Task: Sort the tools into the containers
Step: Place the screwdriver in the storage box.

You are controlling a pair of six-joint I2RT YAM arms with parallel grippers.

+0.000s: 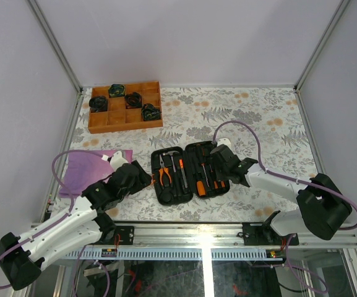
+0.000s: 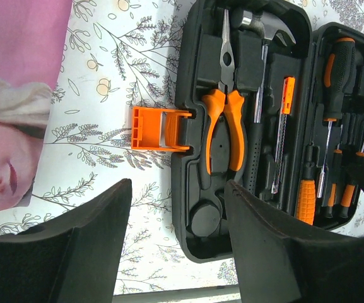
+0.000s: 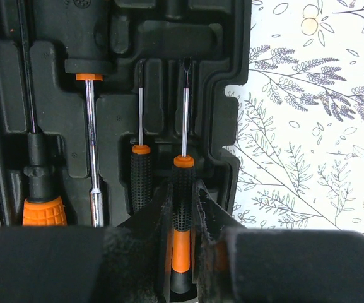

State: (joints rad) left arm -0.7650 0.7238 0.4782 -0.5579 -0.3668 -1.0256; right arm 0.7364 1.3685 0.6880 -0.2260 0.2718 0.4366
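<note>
Screwdriver (image 3: 183, 165) handle end sits visible between right gripper's fingers.

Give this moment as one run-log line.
right pincer: shut on small screwdriver in tool case slot | left pincer: open, empty, at case edge

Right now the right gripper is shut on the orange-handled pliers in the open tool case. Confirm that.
Wrong tool. The right wrist view shows the right gripper shut on a small black-and-orange screwdriver in the open tool case; the orange-handled pliers lie untouched in their slot.
</note>
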